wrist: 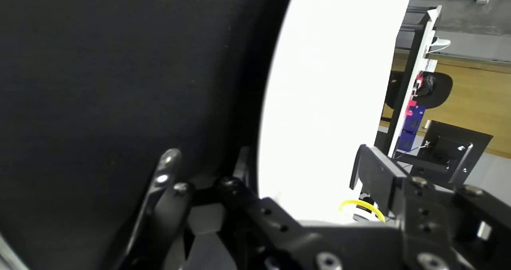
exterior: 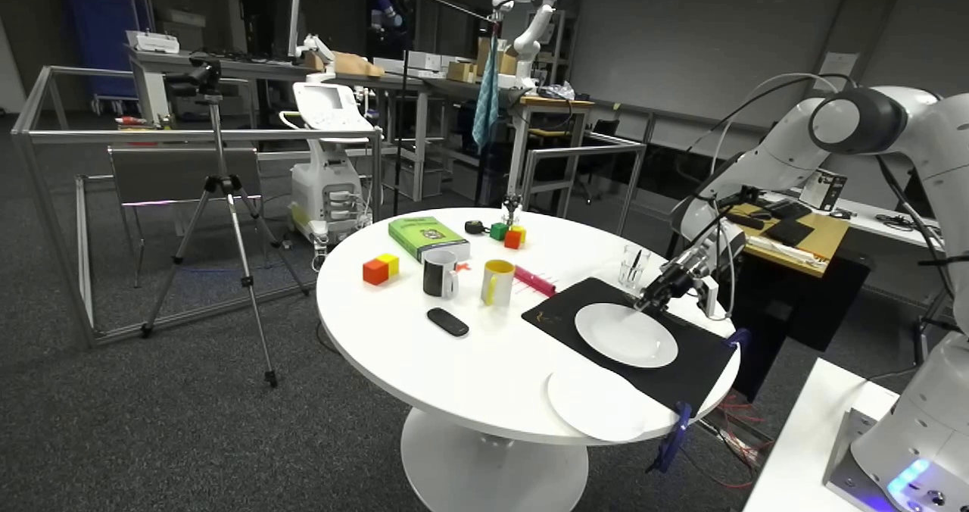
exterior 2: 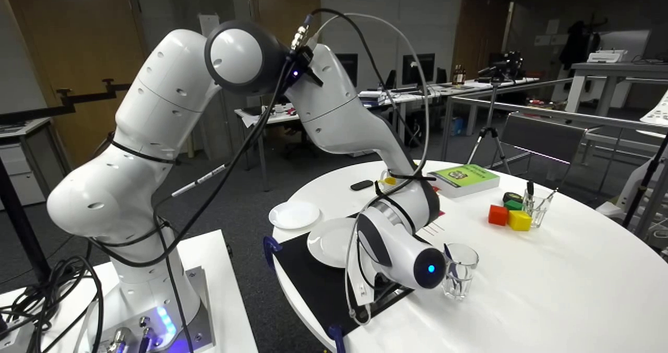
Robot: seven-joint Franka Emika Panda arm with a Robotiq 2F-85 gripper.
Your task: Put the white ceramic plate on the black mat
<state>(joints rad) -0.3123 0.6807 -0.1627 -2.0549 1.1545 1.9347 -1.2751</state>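
Your white ceramic plate [exterior: 625, 335] lies on the black mat [exterior: 700, 364] in both exterior views. Fingers [wrist: 375, 172] are released: in the wrist view you have them spread wide, plate rim running between, one finger down in the dark next to the rim, the other in front of the white. Contact with the plate: can't tell. In an exterior view you see them at the rim, on the side nearest the glass [exterior: 633, 266] with a pen in it; in an exterior view the arm [exterior 2: 336, 120] blocks your look at them.

Mat sits on the round white table [exterior: 492, 376], a blue clamp [exterior: 739, 338] at one corner and another blue clamp [exterior: 672, 442] at the next, both on the table edge. Flat white disc [exterior: 594, 402] is just beside the mat (touching it or not, can't tell) and near the table edge.

Rest of your table: black-and-white mug [exterior: 436, 273], white mug with a yellow handle [exterior: 500, 288] just beside it, small black oblong object [exterior: 448, 322] near both, green book [exterior: 428, 235] near the black-and-white mug. Red block [exterior: 375, 272] and yellow block [exterior: 391, 263] sit together on one side of the book; another red block [exterior: 514, 239] and a green block [exterior: 499, 231] are grouped on the other. Pink strip [exterior: 534, 280] between the yellow-handled mug and the mat.
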